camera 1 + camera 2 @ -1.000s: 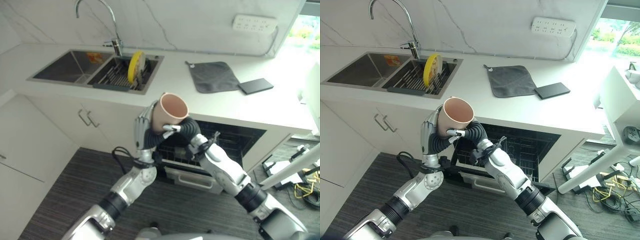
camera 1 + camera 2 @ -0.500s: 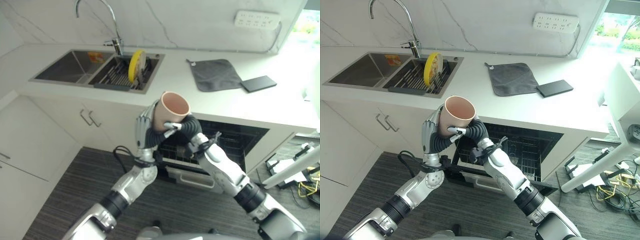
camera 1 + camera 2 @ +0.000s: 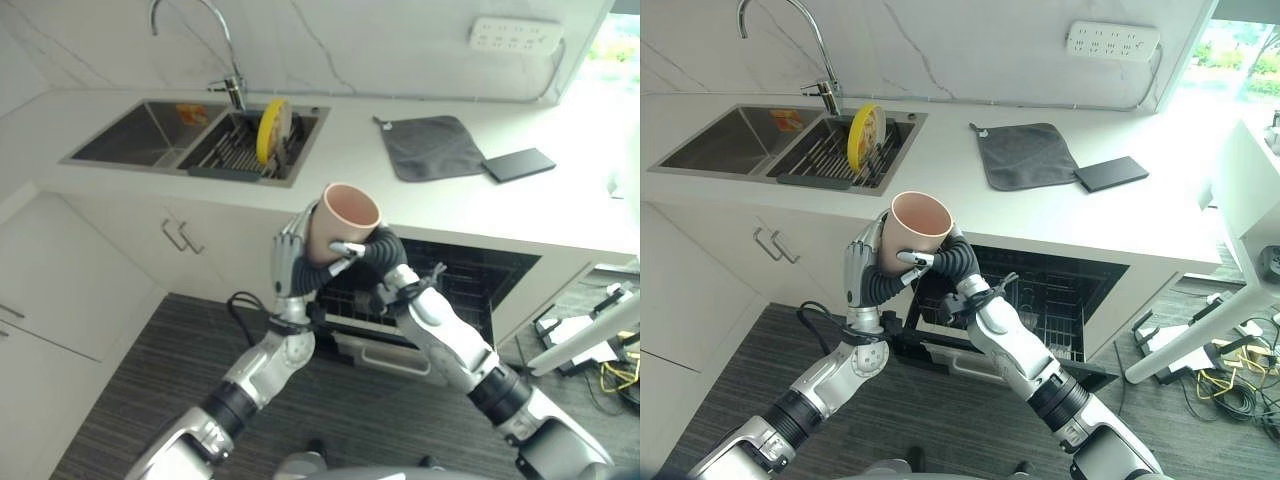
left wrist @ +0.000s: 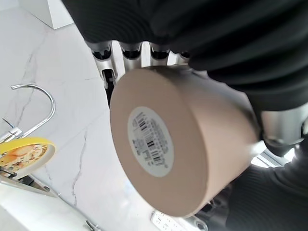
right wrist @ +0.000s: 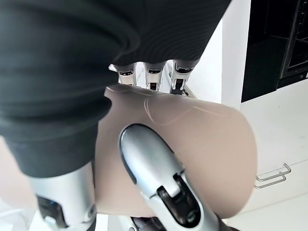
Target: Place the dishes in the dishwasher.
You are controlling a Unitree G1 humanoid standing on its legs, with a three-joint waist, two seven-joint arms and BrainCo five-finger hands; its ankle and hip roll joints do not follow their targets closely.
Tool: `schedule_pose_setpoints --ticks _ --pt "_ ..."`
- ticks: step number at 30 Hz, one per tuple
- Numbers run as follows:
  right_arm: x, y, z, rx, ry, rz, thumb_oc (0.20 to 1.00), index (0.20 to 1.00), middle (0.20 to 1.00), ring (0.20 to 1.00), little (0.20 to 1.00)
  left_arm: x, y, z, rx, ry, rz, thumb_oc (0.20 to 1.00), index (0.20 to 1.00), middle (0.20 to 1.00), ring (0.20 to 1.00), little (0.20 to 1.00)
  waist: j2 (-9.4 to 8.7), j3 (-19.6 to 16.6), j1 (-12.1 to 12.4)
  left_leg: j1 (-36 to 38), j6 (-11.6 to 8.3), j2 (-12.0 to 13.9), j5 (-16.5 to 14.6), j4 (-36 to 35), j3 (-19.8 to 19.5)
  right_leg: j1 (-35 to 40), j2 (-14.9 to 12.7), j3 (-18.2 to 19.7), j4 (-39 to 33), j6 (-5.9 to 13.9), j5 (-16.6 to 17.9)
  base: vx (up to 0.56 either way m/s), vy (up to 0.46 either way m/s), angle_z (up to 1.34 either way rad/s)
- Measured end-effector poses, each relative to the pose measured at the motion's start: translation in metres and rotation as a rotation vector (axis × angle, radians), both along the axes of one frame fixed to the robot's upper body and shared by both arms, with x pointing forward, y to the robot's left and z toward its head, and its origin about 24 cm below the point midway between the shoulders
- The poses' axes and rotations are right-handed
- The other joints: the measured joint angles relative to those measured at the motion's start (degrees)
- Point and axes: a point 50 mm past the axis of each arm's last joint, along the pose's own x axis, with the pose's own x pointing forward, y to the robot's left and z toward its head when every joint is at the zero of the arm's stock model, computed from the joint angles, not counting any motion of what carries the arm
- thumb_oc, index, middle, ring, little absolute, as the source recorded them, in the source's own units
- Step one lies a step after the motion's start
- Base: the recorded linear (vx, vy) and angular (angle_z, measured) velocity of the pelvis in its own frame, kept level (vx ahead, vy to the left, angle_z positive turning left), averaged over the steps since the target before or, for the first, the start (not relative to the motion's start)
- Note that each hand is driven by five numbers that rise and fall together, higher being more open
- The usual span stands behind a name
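A beige-pink cup (image 3: 346, 214) is held up in front of the counter edge, mouth tilted upward, its labelled base (image 4: 149, 143) facing the left wrist view. My right hand (image 3: 374, 251) is open against it, thumb (image 5: 154, 180) across its wall and fingers (image 5: 150, 72) behind. My left hand (image 3: 288, 262) stands upright against the cup's other side with fingers bent around it. The open dishwasher (image 3: 455, 288) with its dark racks lies below and to the right of both hands. A yellow plate (image 3: 268, 130) stands on edge in the sink rack (image 3: 235, 152).
A double sink (image 3: 150, 133) with a tall tap (image 3: 228, 60) sits at the back left. A grey cloth (image 3: 432, 148) and a black flat slab (image 3: 516, 165) lie on the white counter (image 3: 560, 215). White cabinet doors (image 3: 190, 245) flank the dishwasher.
Both hands and the cup stay almost in the same place; the camera view has shifted slightly.
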Motion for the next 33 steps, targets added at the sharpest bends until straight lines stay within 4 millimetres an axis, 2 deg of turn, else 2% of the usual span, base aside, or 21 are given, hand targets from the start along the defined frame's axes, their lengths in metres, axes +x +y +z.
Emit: schedule_pose_setpoints --ticks 2,3,4,28,29,30,31,33 --pt "0.0000 -0.0003 0.0005 0.005 -0.004 -0.005 1.000 1.000 1.000 1.000 1.000 0.0000 -0.0002 -0.0001 0.001 0.002 -0.001 0.200 0.200 0.200 0.200 0.200 0.03 0.0 0.0 0.0 0.00 0.0 0.0 0.0 0.0 0.0 0.0 0.0 0.0 0.00 0.0 0.00 0.000 0.00" --pt "-0.0001 -0.0005 0.0011 0.008 -0.009 -0.005 0.310 0.310 0.310 0.310 0.310 0.0000 -0.0003 -0.0001 0.001 0.002 -0.002 0.200 0.200 0.200 0.200 0.200 0.04 0.0 0.0 0.0 0.00 0.0 0.0 0.0 0.0 0.0 0.0 0.0 0.0 0.00 0.0 0.00 0.000 0.00" --pt "-0.0002 -0.0005 0.0016 0.012 -0.013 -0.004 0.200 0.200 0.200 0.200 0.200 0.0002 0.0000 -0.0002 0.002 0.003 0.002 0.200 0.200 0.200 0.200 0.200 0.06 0.0 0.0 0.0 0.00 0.0 0.0 0.0 0.0 0.0 0.0 0.0 0.0 0.00 0.0 0.00 0.000 0.00" --pt "0.0009 -0.0025 0.0032 0.060 0.004 0.011 0.200 0.200 0.200 0.200 0.200 0.0000 -0.0013 0.0008 -0.002 -0.003 0.000 0.200 0.200 0.200 0.200 0.200 0.52 0.8 0.2 0.0 0.00 0.0 0.0 0.0 -0.1 0.1 0.0 -0.2 0.0 0.06 0.0 0.00 0.000 0.00" --pt "0.0009 -0.0025 0.0032 0.061 0.005 0.011 0.200 0.200 0.200 0.200 0.200 0.0000 -0.0013 0.0008 -0.002 -0.003 0.000 0.464 0.464 0.464 0.464 0.464 0.52 0.8 0.2 0.0 -0.01 0.0 0.0 0.0 -0.1 0.1 0.0 -0.2 0.0 0.06 0.0 0.00 0.000 0.00" --pt "0.0009 -0.0026 0.0031 0.063 0.007 0.011 0.200 0.200 0.200 0.200 0.200 0.0000 -0.0014 0.0008 -0.002 -0.003 0.000 0.793 0.793 0.793 0.793 0.793 0.52 0.8 0.3 0.0 0.00 0.0 0.0 0.0 -0.1 0.1 0.0 -0.2 0.0 0.06 0.0 0.00 0.000 0.00" --pt "0.0010 -0.0024 0.0024 0.091 0.031 0.018 0.200 0.200 0.200 0.200 0.200 0.0000 -0.0016 0.0008 -0.002 -0.002 -0.002 1.000 1.000 1.000 1.000 1.000 0.52 0.8 0.3 0.0 -0.01 0.0 0.0 0.0 -0.2 0.2 0.0 -0.3 0.0 0.07 -0.1 0.00 0.000 0.00" --pt "0.0011 -0.0020 0.0025 0.126 0.054 0.023 0.200 0.200 0.200 0.200 0.200 -0.0005 -0.0033 -0.0009 0.009 0.014 -0.021 1.000 1.000 1.000 1.000 1.000 0.53 0.8 0.3 0.0 -0.01 0.0 0.0 0.0 -0.2 0.2 0.0 -0.3 0.0 0.07 -0.1 0.00 0.000 0.00"
